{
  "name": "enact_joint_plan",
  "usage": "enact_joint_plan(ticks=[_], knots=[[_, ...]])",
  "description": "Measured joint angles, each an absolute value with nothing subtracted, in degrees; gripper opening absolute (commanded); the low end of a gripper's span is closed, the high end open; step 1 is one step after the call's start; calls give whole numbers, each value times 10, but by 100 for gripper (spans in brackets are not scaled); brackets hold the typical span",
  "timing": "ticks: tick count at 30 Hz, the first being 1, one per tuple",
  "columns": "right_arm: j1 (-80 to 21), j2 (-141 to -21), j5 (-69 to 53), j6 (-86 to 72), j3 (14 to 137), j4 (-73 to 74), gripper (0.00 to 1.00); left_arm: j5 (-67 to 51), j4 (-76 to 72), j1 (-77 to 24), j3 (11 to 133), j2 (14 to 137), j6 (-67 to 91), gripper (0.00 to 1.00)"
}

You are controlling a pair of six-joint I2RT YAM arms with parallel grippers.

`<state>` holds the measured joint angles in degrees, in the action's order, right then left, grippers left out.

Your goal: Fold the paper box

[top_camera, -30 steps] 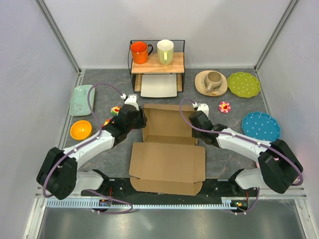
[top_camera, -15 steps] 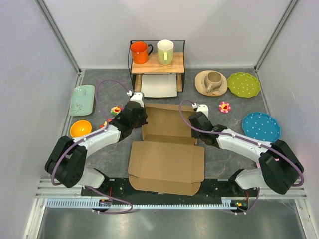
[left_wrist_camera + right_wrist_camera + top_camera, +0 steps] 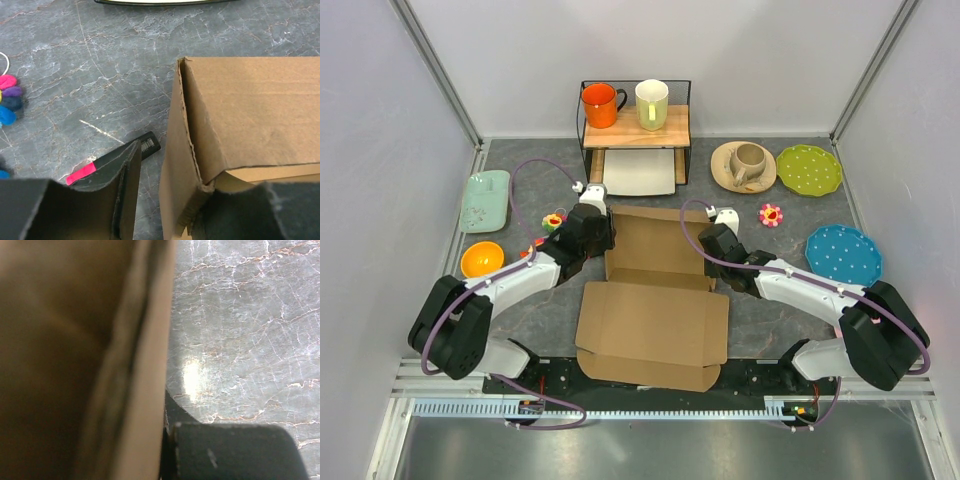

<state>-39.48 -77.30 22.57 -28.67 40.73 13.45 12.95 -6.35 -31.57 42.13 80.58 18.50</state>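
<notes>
The brown cardboard paper box [image 3: 655, 320] lies in the middle of the table, its lid panel flat toward me and its far half [image 3: 658, 240] stood up into walls. My left gripper [image 3: 603, 238] is open and straddles the box's left wall [image 3: 182, 150]. A gap shows between the outer finger [image 3: 122, 200] and the wall, and the inner finger [image 3: 250, 212] is inside the box. My right gripper [image 3: 713, 243] is at the right wall [image 3: 125, 365]. Its outer finger [image 3: 230, 450] presses on the cardboard; the other finger is hidden behind it.
A wire shelf [image 3: 684, 112] at the back holds an orange mug [image 3: 600, 104] and a pale mug [image 3: 651, 103], with a white tray [image 3: 640, 173] beneath. A beige cup [image 3: 748, 163], green plate [image 3: 809, 170] and blue plate [image 3: 843, 252] stand right. A mint dish [image 3: 485, 200] and orange bowl [image 3: 482, 260] stand left.
My left gripper has moved slightly toward the back, at the box's left wall. The flat lid panel has shifted slightly to the left. The right arm has not moved.
</notes>
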Motion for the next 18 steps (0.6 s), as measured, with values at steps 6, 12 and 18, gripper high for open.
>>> enact_joint_plan(ticks=[6,12,18], knots=[[-396,-773,224,-284,407,134,0,134,-60,-316,404,784,185,41],[-396,-773,221,-282,407,133,0,135,-59,-321,399,781,185,37],[-396,-773,215,-280,407,132,0,134,-51,-327,393,773,185,2]])
